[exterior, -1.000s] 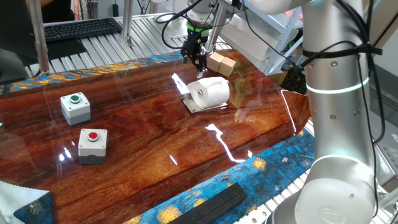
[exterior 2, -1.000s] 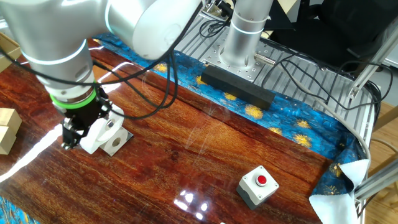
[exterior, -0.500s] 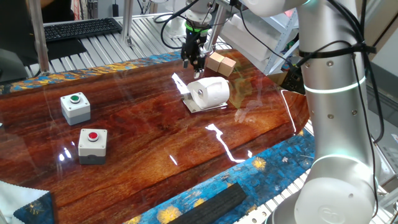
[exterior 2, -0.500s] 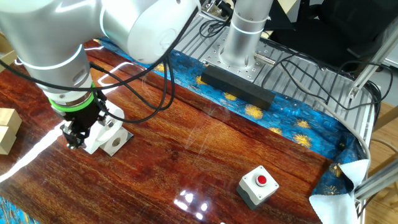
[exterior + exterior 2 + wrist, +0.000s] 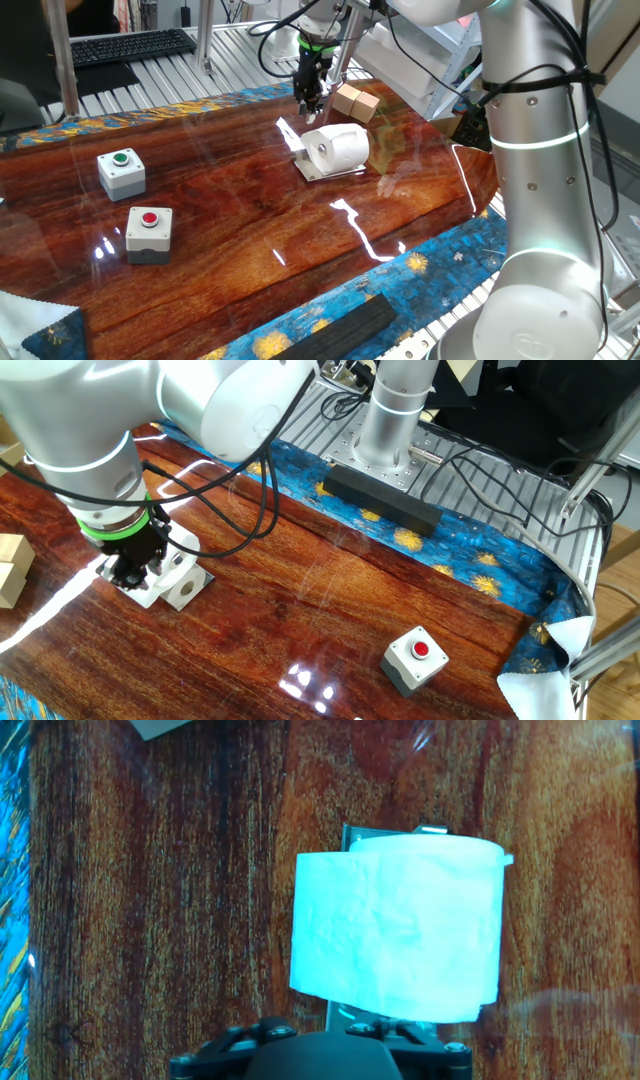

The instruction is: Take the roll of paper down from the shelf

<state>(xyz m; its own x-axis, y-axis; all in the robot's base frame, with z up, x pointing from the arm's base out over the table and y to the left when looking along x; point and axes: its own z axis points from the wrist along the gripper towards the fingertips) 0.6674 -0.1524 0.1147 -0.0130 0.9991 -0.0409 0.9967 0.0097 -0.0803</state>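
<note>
The roll of paper [image 5: 337, 148] lies on its side on the small silvery shelf plate [image 5: 312, 171] at the far side of the wooden table. My gripper [image 5: 309, 104] hangs just above and behind the roll, apart from it, with its fingers close together and nothing between them. In the other fixed view the gripper [image 5: 126, 572] covers part of the roll [image 5: 180, 582]. The hand view looks straight down on the roll [image 5: 396, 925], with the plate's edge [image 5: 358, 832] showing behind it. Only the gripper's dark base shows there.
Two tan cardboard cubes [image 5: 356, 101] sit just behind the roll. A white box with a green button [image 5: 121, 170] and one with a red button [image 5: 149, 230] stand at the left. A black bar [image 5: 330, 330] lies on the blue cloth. A white rack [image 5: 420, 60] stands behind.
My gripper has hardly moved. The roll and the plate have not moved.
</note>
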